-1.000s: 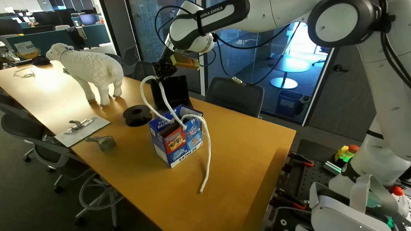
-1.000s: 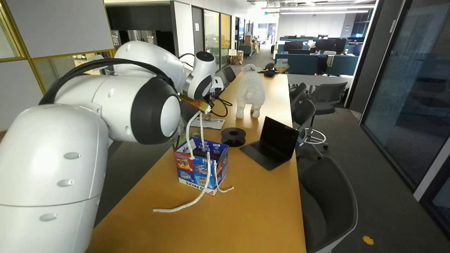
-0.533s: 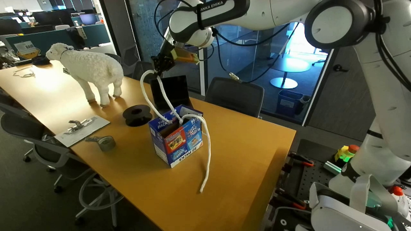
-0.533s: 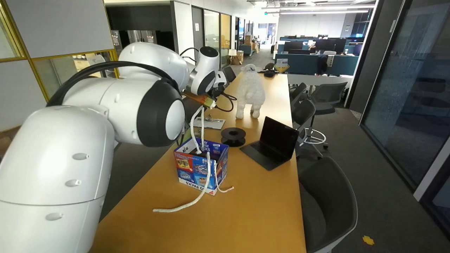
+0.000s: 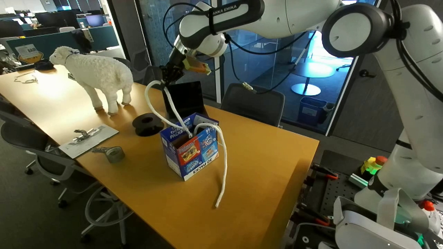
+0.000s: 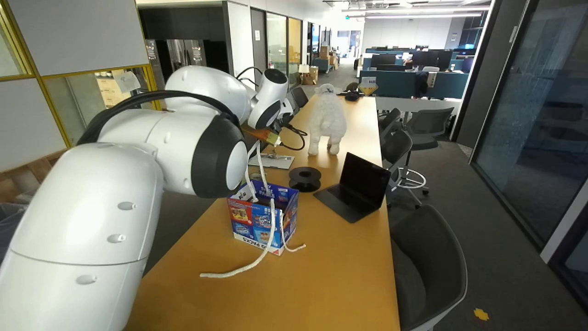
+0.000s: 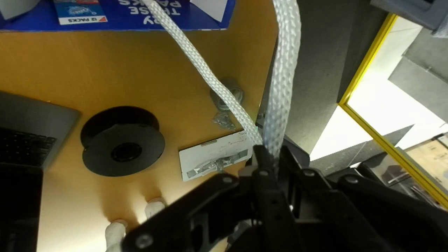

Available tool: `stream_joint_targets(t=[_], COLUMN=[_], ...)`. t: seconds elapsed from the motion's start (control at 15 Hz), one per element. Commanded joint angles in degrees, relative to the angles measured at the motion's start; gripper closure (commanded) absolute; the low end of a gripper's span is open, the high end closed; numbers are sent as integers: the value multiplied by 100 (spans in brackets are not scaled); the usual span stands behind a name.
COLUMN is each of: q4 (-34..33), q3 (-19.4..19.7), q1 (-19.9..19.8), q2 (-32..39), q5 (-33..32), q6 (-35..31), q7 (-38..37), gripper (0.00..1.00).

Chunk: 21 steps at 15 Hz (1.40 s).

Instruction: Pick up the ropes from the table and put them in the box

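Wrist view: nearest, the gripper (image 7: 274, 154), fingers clenched on white rope (image 7: 287, 59), two strands of which diverge from the tips. Both exterior views show these strands reaching down to the mouth of the printed blue box (image 5: 188, 162), which stands open side up on the wooden table (image 5: 259, 166). A further length of rope (image 5: 225, 157) drapes over the rim, its end reaching the tabletop; whether it joins the gripped piece cannot be told. Farther off are an open black laptop (image 6: 365, 184), a black spool (image 6: 305, 180), a pale board (image 5: 104, 133) and a white sheep figure (image 6: 327, 117).
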<state>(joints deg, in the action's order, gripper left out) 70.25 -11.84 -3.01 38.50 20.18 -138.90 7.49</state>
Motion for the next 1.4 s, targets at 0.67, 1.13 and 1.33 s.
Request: stream_joint_targets(t=[0.67,1.13,1.33], q4=[308,862,1079], q3=[-1020,-1176,-863], q1=[-1089,-1710,-1652], q2=[155,-119,-226], q5=[1428,3015,3502], q6=[185,989,1470], q7=[2112,3853,4308], gripper=[91,91,91])
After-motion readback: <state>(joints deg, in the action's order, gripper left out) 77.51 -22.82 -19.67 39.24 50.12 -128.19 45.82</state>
